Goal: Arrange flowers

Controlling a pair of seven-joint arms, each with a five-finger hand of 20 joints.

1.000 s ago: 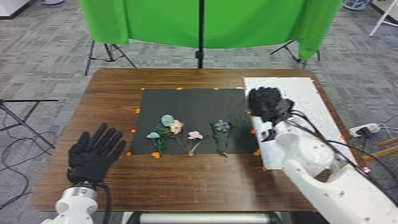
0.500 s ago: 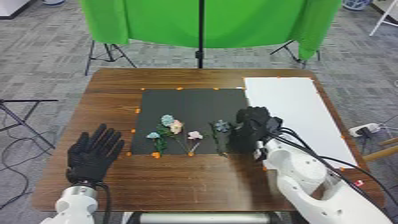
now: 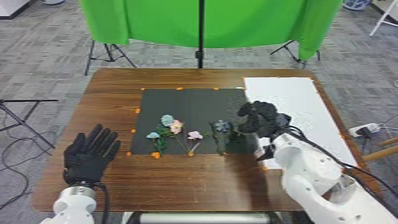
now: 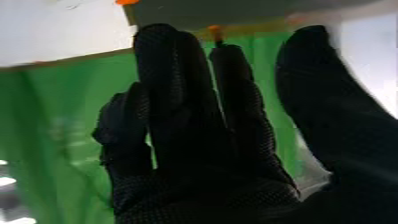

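Nothing held in the right robot hand (image 3: 259, 119), poised over the seam between the black sheet (image 3: 197, 102) and the white sheet (image 3: 282, 89), with fingers partly curled and thumb spread well apart from them. Just beside it, on the black sheet, a blue flower (image 3: 222, 126) on a leafy green stem, lying with its stem toward the robot. Farther toward the left, in a loose group, a pink flower (image 3: 195, 135), a peach flower (image 3: 176, 127), a pale blue flower (image 3: 167, 120) and a smaller blue bloom (image 3: 153, 135). Around the black sheet, orange marks (image 3: 180, 89); under everything, the brown worktop (image 3: 178, 187). At the far left, raised above the worktop, the left robot hand (image 3: 89, 156), empty and open. Probably at the stage of choosing and picking up a flower, perhaps the blue one as the nearest, for setting out on the white sheet. To do next, by that reading: lower beside the stem, bring thumb and fingers together around it and lift gently, sparing the petals. Compared with half a second ago, shifted a little away from the robot with the right robot hand, after a swing in from farther over the white sheet; slightly displaced with the left; no visible change among the flowers.
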